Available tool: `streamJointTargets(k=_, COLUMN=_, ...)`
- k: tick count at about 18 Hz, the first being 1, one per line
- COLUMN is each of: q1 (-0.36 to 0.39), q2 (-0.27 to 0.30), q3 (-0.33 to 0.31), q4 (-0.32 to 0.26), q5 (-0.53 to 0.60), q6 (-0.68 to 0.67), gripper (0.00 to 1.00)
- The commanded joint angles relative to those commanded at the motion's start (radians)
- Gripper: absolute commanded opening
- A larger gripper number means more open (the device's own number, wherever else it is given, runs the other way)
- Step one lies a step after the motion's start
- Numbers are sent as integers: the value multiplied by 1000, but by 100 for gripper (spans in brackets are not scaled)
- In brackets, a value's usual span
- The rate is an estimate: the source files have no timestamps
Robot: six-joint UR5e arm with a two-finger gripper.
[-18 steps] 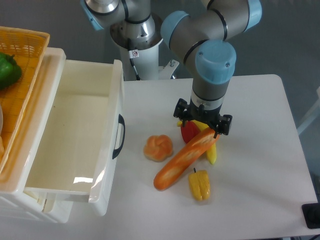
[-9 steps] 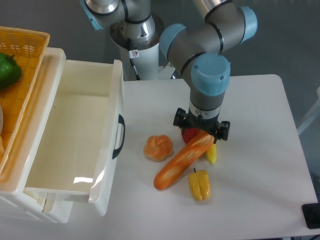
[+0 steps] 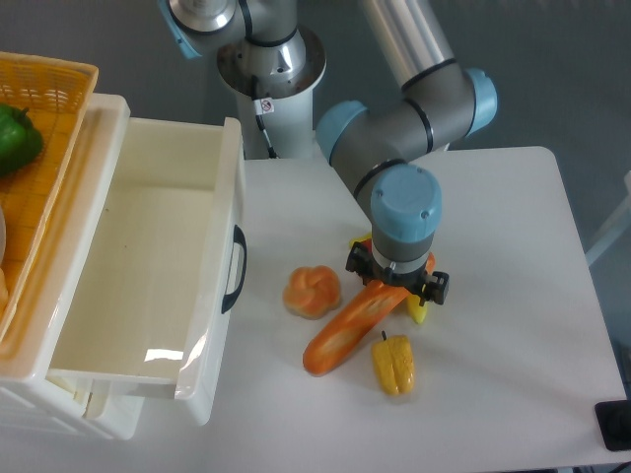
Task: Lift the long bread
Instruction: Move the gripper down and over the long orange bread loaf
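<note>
The long bread [image 3: 350, 328] is a glossy orange-brown baguette lying diagonally on the white table, low end at the front left, high end under the arm. My gripper [image 3: 396, 288] hangs straight down over that upper right end, still well above it. The fingers show on either side of the wrist; they are open and do not touch the bread.
A round tan bun [image 3: 312, 291] lies left of the bread. A yellow bell pepper [image 3: 393, 364] sits just in front of it. Another yellow piece [image 3: 418, 309] and a red one peek out under the gripper. An open white drawer [image 3: 158, 266] and an orange basket [image 3: 44, 108] stand at the left.
The arm has come down and slightly left, lowering the gripper toward the bread's upper end. It now covers the red piece. The bread has not moved.
</note>
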Motion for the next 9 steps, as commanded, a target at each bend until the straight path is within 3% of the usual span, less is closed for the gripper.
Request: streamJointTargets(k=9, q1=-14, q2=-61, q3=32, q4=3, q5=-35, q6=22, gripper=100)
